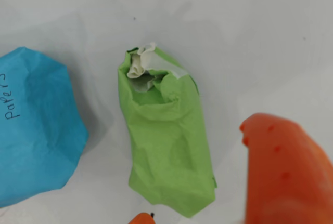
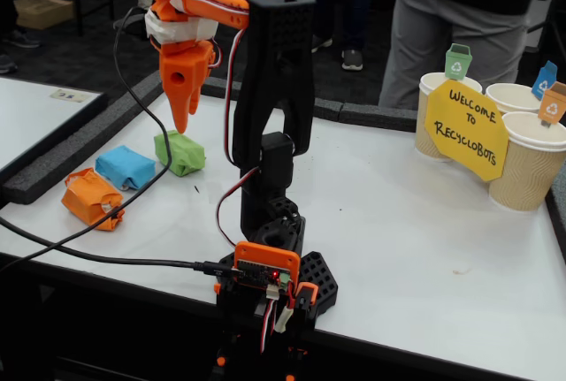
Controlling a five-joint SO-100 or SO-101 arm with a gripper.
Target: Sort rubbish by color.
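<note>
Claw [image 2: 183,125] hovers above green bundle [image 1: 165,135], beside blue bundle [image 1: 36,125].

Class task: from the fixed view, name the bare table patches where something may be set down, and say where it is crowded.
Bare: between the black arm base and the tan paper cups. Crowded: the left edge with the crumpled green, blue and orange paper bundles.

green bundle [image 2: 180,153] | blue bundle [image 2: 125,167] near left | right side open
</note>
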